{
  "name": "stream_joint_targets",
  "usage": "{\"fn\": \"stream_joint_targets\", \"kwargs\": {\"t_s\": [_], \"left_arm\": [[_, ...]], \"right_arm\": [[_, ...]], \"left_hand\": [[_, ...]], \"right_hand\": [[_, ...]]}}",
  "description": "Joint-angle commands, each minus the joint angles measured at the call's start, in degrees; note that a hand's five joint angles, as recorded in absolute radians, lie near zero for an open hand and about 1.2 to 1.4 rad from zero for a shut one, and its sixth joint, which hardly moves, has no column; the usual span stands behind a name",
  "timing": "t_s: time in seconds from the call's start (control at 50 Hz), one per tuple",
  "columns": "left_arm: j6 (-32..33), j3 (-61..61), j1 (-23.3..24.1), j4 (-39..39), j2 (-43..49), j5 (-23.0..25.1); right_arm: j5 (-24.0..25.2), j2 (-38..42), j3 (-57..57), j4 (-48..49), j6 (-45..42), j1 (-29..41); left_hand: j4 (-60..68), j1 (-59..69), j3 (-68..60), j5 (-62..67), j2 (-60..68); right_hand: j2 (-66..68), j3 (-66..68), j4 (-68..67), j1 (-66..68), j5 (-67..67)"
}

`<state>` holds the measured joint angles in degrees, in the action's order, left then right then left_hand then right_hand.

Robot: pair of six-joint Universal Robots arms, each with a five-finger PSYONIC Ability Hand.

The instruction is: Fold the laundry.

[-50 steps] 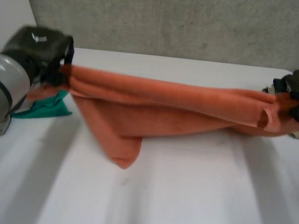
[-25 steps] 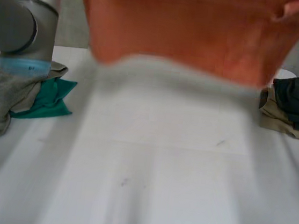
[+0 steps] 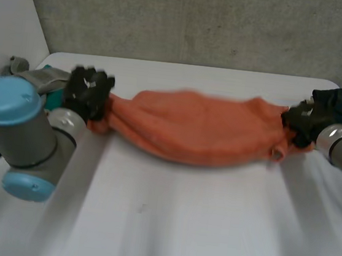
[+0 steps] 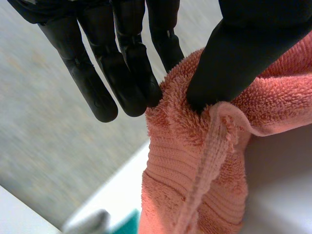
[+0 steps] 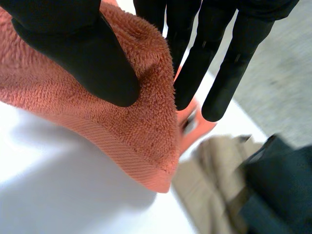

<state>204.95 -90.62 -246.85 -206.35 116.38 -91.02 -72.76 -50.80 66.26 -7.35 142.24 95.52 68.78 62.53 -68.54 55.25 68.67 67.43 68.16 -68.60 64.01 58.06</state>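
Orange towel point(image 3: 202, 128) hangs in a broad sagging sheet over the far half of the white table point(image 3: 178, 228), stretched between the robot's two hands. The left hand point(image 3: 87, 91) pinches the towel's left end between thumb and straight fingers. The right hand point(image 3: 301, 121) pinches the right end the same way, beside a heap of dark and beige clothes point(image 5: 214, 185). The step in hand appears to be laying the towel out flat before folding. The next move likely calls for drawing both ends toward the robot to spread the cloth smooth, with a firm pinch at each end.
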Motion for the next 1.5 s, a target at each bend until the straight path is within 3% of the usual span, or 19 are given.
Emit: {"fn": "stream_joint_targets", "kwargs": {"t_s": [0.02, 0.04, 0.12, 0.3, 0.46, 0.58, 0.7, 0.84, 1.2, 1.36, 1.42, 1.5], "left_arm": [[0.5, -0.2, 0.8, 1.5, 5.0, -0.2], [0.5, -0.1, 1.1, 1.6, 4.7, -0.2], [0.4, -0.3, 1.2, 1.6, 1.4, -0.2], [-0.2, -2.7, 1.2, 1.6, -3.0, -0.2], [-0.3, -3.8, 1.4, 1.6, -3.4, -0.1], [-0.3, -4.0, 1.5, 1.6, -3.4, 0.0], [-0.3, -4.0, 1.5, 1.6, -3.3, 0.0], [-0.3, -4.0, 1.3, 1.6, -2.6, 0.0], [-1.1, -4.0, 0.7, 1.7, -0.1, -0.3], [-1.2, -3.8, 0.5, 3.0, 1.1, -0.1], [-1.2, -3.7, 0.4, 5.5, 1.6, -0.1], [-1.4, -3.3, -1.3, 9.2, 1.4, -0.1]], "right_arm": [[-1.9, 2.8, 2.1, 1.0, -7.7, -0.1], [-1.9, 2.5, 3.1, 1.7, -7.1, -0.1], [-1.9, -3.1, 7.6, 4.7, -4.3, -0.3], [-6.1, -20.0, 22.4, 7.4, 9.2, -0.9], [-8.3, -26.1, 33.1, 2.9, 18.6, -1.6], [-7.8, -25.9, 38.1, 1.9, 19.1, -1.7], [-8.1, -23.8, 39.3, 10.5, 19.0, -1.3], [-8.7, -14.5, 33.8, 14.7, 19.8, -0.8], [-11.2, -4.4, 20.7, 14.6, 23.3, 0.7], [-11.3, -1.8, 16.4, 14.2, 24.9, 3.1], [-11.3, -2.2, 16.3, 14.3, 25.2, 3.7], [-11.3, -1.8, 15.1, 14.2, 25.2, 3.8]], "left_hand": [[11.2, 17.5, -11.5, 14.8, 11.3], [11.2, 17.5, -11.5, 14.8, 11.3], [11.2, 17.5, -11.5, 14.8, 11.3], [11.2, 17.5, -11.5, 14.8, 11.3], [11.2, 17.5, -11.5, 14.8, 11.3], [11.2, 17.5, -11.5, 14.8, 11.3], [11.2, 17.5, -11.5, 14.8, 11.3], [11.2, 17.5, -11.5, 14.8, 11.3], [11.2, 17.5, -11.5, 14.8, 11.3], [-5.2, 1.0, 5.0, -1.7, -5.1], [-20.3, -14.1, 20.1, -16.8, -20.2], [-38.5, -32.3, 38.3, -35.0, -38.4]], "right_hand": [[-30.8, -31.6, 32.0, -27.4, -31.5], [-39.3, -40.0, 40.4, -35.8, -39.9], [-43.4, -44.1, 44.5, -40.0, -44.0], [-42.5, -43.3, 43.7, -39.1, -43.2], [-39.5, -40.3, 40.7, -36.1, -40.2], [-38.5, -39.2, 39.7, -35.1, -39.1], [-38.5, -39.2, 39.7, -35.1, -39.1], [-37.2, -37.9, 38.3, -33.7, -37.8], [-23.2, -23.9, 24.4, -19.8, -23.8], [-19.5, -20.2, 20.7, -16.1, -20.1], [-18.5, -19.2, 19.7, -15.1, -19.1], [6.0, 5.3, -4.8, 9.4, 5.4]]}}
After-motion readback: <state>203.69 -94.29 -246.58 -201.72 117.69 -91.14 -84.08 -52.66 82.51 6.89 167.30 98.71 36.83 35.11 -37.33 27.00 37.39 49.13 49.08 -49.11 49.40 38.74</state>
